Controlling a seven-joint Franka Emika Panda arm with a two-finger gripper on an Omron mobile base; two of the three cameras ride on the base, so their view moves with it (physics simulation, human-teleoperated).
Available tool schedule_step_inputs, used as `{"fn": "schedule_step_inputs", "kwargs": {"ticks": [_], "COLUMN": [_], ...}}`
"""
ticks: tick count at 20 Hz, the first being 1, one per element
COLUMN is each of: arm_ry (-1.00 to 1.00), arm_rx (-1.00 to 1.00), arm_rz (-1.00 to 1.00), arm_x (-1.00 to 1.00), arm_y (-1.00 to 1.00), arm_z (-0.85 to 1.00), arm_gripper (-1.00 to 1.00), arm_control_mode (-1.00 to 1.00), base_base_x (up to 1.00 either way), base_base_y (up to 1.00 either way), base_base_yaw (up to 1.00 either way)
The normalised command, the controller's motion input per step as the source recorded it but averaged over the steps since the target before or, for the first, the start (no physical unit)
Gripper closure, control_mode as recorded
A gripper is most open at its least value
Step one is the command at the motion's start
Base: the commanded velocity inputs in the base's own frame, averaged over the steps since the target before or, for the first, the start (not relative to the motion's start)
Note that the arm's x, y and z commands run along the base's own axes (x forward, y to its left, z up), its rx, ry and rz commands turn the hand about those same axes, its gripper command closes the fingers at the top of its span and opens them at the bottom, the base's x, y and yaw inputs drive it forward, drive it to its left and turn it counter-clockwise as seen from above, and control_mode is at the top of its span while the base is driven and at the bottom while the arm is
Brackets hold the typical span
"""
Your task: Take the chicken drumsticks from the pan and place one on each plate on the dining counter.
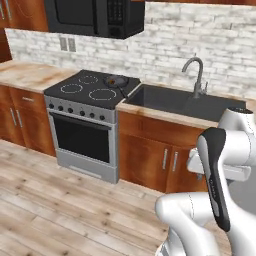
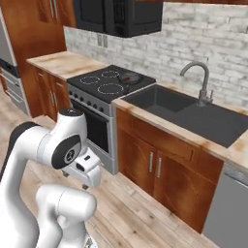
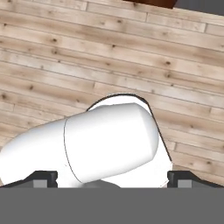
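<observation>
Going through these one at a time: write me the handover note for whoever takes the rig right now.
Gripper: open, holding nothing, pointing down at the wooden floor, tucked near the robot's own body.
Pan: on the back right burner of the stove, left of the sink, handle towards the sink. Something dark reddish lies in it, too small to tell apart as drumsticks.
Done: nothing, judging by the empty gripper and the pan away from the arm.
Left: go to the stove, lift each drumstick from the pan, place one on each plate at the dining counter.
</observation>
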Motion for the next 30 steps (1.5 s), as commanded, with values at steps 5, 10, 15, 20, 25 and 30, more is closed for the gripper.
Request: {"fn": "schedule_step_inputs", "kwargs": {"ticks": [5,10,15,20,25,30], "arm_ry": [0.00,0.00,0.00,0.00,0.00,0.00], "arm_rx": [0.00,0.00,0.00,0.00,0.00,0.00], "arm_rz": [0.00,0.00,0.00,0.00,0.00,0.00], "arm_x": [0.00,0.00,0.00,0.00,0.00,0.00], "arm_y": [0.00,0.00,0.00,0.00,0.00,0.00], "arm_z": [0.00,0.00,0.00,0.00,0.00,0.00], "arm_gripper": [-1.00,-1.00,-1.00,-1.00,-1.00,-1.00], "arm_control_mode": [1.00,1.00,1.00,1.00,1.00,1.00], "base_base_x": [0.94,0.85,0.87,0.88,0.78,0.79], "base_base_y": [0.70,0.71,0.61,0.54,0.45,0.44], "base_base_yaw": [-0.12,-0.19,-0.28,-0.34,-0.50,-0.44]}}
